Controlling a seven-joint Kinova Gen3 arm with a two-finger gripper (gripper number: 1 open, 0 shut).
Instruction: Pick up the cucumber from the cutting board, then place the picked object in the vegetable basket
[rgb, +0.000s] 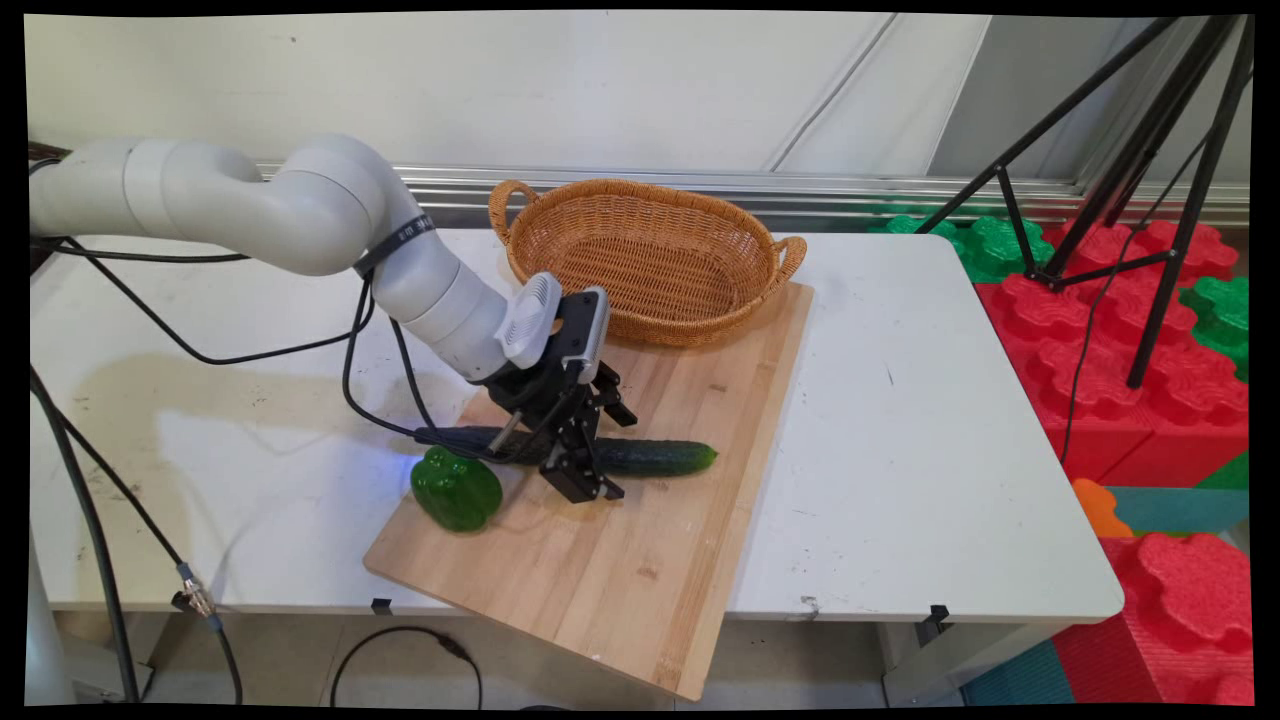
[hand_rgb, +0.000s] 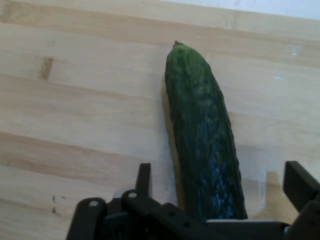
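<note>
Claw (rgb: 583, 478) is down low over the board, fingers spread wide, one on each side of the cucumber (rgb: 640, 457). From the hand cam the cucumber (hand_rgb: 205, 145) runs straight up between the two fingers (hand_rgb: 144, 177), with clear gaps on both sides, so nothing is pinched, it's just straddling it.

Going big to small around the claw: the tabletop (rgb: 900, 420) is white and takes up most of the scene under everything. The wooden board (rgb: 640, 560) sits right beneath the claw, lying at an angle, with its near corner hanging off the tabletop's front edge. Behind the claw, further from the camera, there's a wicker basket (rgb: 640, 255) with two handles, its front rim resting on the board's far end. The cucumber lies flat on the board, its rounded tip sticking out past the claw on the camera's right and its other end running under the arm's wrist. Just to the camera-left of the claw and a bit nearer, a green pepper (rgb: 456, 489) sits at the board's edge, close to the cucumber's hidden end, though I can't tell if they touch.
</note>
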